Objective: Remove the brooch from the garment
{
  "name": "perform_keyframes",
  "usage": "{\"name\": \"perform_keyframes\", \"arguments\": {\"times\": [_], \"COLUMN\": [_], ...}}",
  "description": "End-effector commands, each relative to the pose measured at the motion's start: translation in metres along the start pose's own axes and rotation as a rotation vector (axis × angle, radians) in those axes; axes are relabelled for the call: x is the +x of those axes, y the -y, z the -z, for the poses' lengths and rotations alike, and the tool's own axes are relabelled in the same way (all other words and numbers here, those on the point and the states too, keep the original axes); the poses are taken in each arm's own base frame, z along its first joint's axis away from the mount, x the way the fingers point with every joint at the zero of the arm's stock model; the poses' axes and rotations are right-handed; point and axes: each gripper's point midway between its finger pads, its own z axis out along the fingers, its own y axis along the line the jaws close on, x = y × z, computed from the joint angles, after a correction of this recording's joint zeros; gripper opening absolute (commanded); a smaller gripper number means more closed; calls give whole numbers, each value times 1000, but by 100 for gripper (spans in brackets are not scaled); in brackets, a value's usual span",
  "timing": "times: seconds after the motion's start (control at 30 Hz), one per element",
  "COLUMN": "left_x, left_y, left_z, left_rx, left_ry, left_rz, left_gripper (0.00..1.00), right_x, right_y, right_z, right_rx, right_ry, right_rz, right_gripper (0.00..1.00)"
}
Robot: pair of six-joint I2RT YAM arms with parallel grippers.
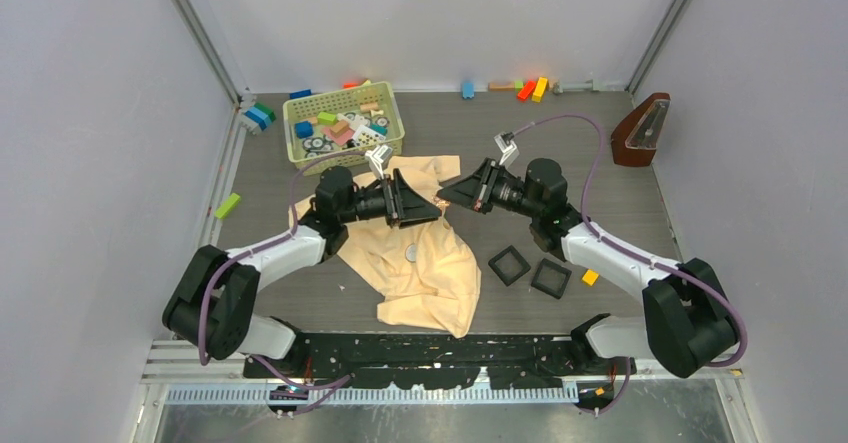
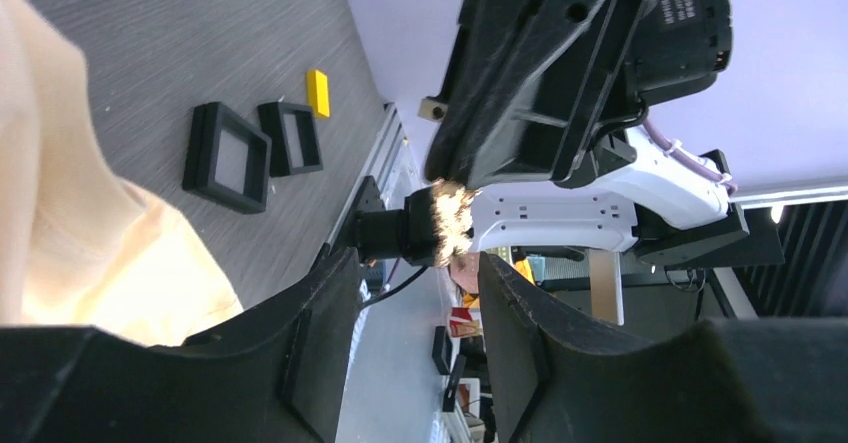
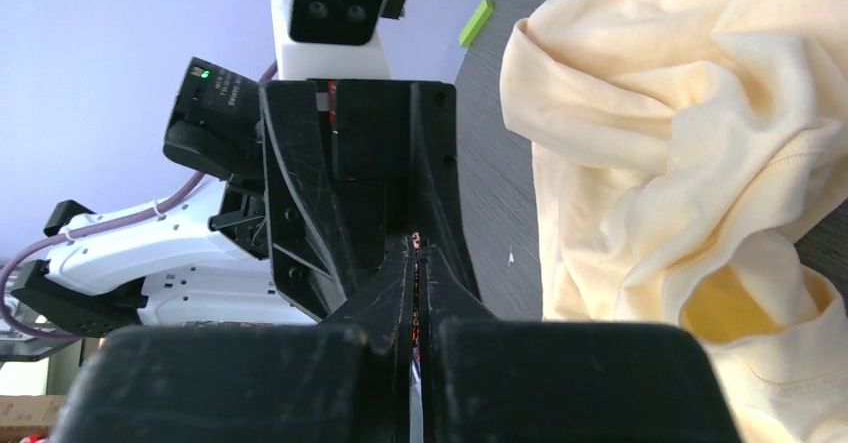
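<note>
The right gripper (image 2: 436, 175), jaws pressed together, pinches the glinting brooch (image 2: 448, 213) at its tips, above the cream garment (image 1: 425, 263), at 1 o'clock from the grey disc (image 1: 411, 253). The left gripper (image 2: 418, 263) faces it, jaws parted partway, holding nothing.

Top view looks down from behind; wrist views face each other closely, sharing the garment (image 3: 650, 163).

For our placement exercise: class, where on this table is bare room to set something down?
Free: tabletop between metronome and black trays; also left of garment, toward green block. Crowded: around basket and blocks along the back.
</note>
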Motion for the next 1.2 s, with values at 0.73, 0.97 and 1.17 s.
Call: {"name": "perform_keyframes", "arguments": {"times": [0.73, 0.97, 1.17], "left_x": [-11, 0, -6], "left_y": [-2, -54, -61], "left_z": [-11, 5, 5], "left_rx": [25, -312, -451], "left_ry": [15, -27, -2], "left_rz": [-78, -219, -457], "left_gripper": [0, 0, 0], "right_x": [-11, -11, 22], "right_y": [35, 112, 105], "right_z": [21, 132, 191], "right_rx": [279, 1012, 1325], "right_ry": [52, 158, 208], "right_rz": [36, -2, -202], "right_gripper": [72, 100, 100]}}
